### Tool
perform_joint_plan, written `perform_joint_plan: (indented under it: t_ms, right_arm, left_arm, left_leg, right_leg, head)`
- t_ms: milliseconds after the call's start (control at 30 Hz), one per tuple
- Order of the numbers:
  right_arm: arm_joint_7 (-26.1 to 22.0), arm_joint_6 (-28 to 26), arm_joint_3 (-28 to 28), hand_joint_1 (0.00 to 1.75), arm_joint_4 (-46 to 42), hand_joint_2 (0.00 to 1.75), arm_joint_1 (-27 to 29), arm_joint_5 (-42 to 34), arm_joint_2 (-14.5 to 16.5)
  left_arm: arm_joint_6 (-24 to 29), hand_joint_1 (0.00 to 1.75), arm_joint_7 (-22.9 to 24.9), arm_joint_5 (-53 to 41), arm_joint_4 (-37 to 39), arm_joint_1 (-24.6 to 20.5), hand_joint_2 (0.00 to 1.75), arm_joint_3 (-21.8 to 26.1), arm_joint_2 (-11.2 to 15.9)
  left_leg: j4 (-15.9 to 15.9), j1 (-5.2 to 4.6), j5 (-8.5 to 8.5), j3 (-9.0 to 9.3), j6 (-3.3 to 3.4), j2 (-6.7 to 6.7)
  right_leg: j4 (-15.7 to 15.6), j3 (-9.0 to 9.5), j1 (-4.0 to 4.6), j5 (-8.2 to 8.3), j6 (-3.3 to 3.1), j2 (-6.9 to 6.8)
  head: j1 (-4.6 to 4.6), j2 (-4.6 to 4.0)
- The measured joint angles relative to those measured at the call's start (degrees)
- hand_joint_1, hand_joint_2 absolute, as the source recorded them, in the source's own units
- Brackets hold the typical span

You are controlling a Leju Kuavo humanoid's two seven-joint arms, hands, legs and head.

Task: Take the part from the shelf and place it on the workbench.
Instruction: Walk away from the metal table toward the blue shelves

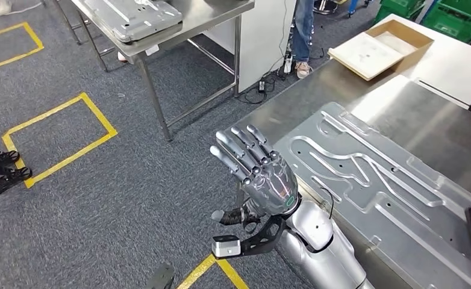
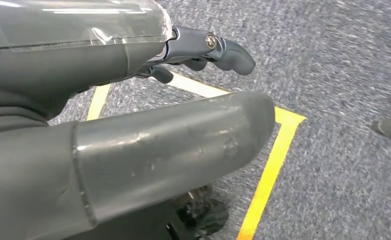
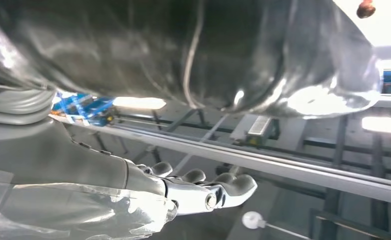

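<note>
Stamped metal panel (image 1: 377, 180) — lying lengthwise along the workbench (image 1: 438, 126), right hand (image 1: 260, 171) hovering spread and empty beside its near-left edge — left hand open over the carpet.

Grey carpet (image 1: 131, 198), yellow floor tape (image 1: 58, 141); cardboard box (image 1: 380, 45), green crates (image 1: 456, 18)

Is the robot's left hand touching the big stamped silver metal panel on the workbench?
Apart. In the left wrist view, the left hand is open over the carpet, away from the stamped silver metal panel.

A stamped metal part (image 1: 365, 174) lies flat on the workbench (image 1: 438, 129).
</note>
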Motion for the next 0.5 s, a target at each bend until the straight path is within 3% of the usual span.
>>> perform_joint_plan:
  t_ms: [33,100,167,200,233,267,300,333,400,467,500]
  right_arm:
    - [0.0,0.0,0.0,0.0,0.0,0.0,0.0,0.0,0.0]
    - [0.0,0.0,0.0,0.0,-0.1,0.0,-0.1,0.0,0.0]
    - [0.0,0.0,0.1,0.0,-0.1,0.0,0.0,0.0,-0.1]
    - [0.0,0.0,0.1,0.0,-0.1,0.0,0.1,0.0,-0.2]
    - [0.0,0.0,0.1,0.0,-0.1,0.0,0.2,0.0,-0.3]
    - [-0.1,0.0,0.1,0.0,-0.1,0.0,0.3,0.0,-0.4]
    - [0.0,0.0,0.1,0.0,0.0,0.0,0.3,0.0,-0.4]
    - [0.0,0.0,0.1,0.0,0.0,0.0,0.2,0.1,-0.4]
    - [0.0,0.0,0.1,0.0,0.0,0.0,0.1,0.2,-0.5]
    - [0.0,0.0,0.1,0.0,0.0,0.0,0.0,0.4,-0.5]
    - [0.0,0.0,0.1,0.0,0.0,0.0,0.0,0.5,-0.5]
  left_arm:
    - [0.0,0.0,0.0,0.0,0.0,0.1,0.0,0.0,0.0]
    - [0.1,0.0,0.0,0.1,0.0,0.2,0.0,0.0,0.0]
    - [0.1,0.0,0.0,0.2,0.0,0.1,0.0,0.0,0.0]
    - [0.1,0.0,0.0,0.2,0.0,0.0,0.0,0.0,0.0]
    - [0.1,0.0,0.0,0.2,0.0,0.0,0.0,0.0,0.0]
    - [0.1,0.0,0.0,0.2,0.0,0.1,0.0,0.0,0.0]
    - [0.1,0.0,0.0,0.2,0.0,0.1,0.0,0.0,0.0]
    - [0.1,0.0,0.0,0.2,0.0,0.1,0.0,0.0,0.0]
    - [0.1,0.0,0.0,0.2,0.0,0.1,0.0,0.0,-0.1]
    - [0.0,0.0,0.0,0.3,0.0,0.0,0.0,0.0,-0.2]
    - [0.0,0.0,0.0,0.3,0.0,0.0,0.0,0.0,-0.2]
  left_leg:
    - [-0.1,0.13,0.11,0.02,0.32,-0.59]
    - [-0.6,0.42,0.43,0.2,1.0,-1.69]
    - [-0.8,0.56,0.64,0.3,1.49,-2.77]
    - [-0.8,0.54,0.67,0.28,1.63,-3.37]
    - [-0.8,0.52,0.67,0.28,1.7,-4.09]
    - [-0.8,0.5,0.66,0.29,1.73,-4.88]
    - [-0.7,0.5,0.66,0.32,1.71,-5.68]
    - [-0.6,0.5,0.63,0.38,1.67,-6.5]
    - [-0.3,0.5,0.55,0.3,1.4,-7.99]
    - [-0.2,0.59,0.63,-0.12,0.74,-9.27]
    - [-0.3,0.64,0.75,-0.31,0.3,-9.91]
  right_leg:
    - [-0.1,0.09,0.0,-0.12,0.24,-0.3]
    - [1.4,-0.31,-0.26,-1.46,0.74,1.35]
    - [7.3,-2.9,-0.53,-4.77,1.08,4.58]
    - [11.2,-4.84,-0.55,-6.43,1.15,5.57]
    - [14.3,-6.54,-0.55,-7.3,1.21,6.07]
    - [15.7,-7.49,-0.55,-7.08,1.21,6.28]
    - [14.9,-7.4,-0.57,-5.74,1.15,6.41]
    - [12.0,-6.3,-0.6,-3.56,1.02,6.8]
    - [4.4,-3.18,-0.81,0.07,0.68,9.28]
    - [0.6,-1.68,-0.88,1.02,0.53,11.11]
    - [0.4,-1.54,-0.8,0.93,0.49,10.91]
  head:
    - [0.0,0.0]
    - [0.01,0.0]
    - [0.04,0.0]
    - [0.05,0.0]
    - [0.05,0.0]
    - [0.05,0.0]
    - [0.05,0.0]
    - [0.05,0.0]
    - [0.05,0.0]
    - [0.04,0.0]
    - [0.04,0.0]
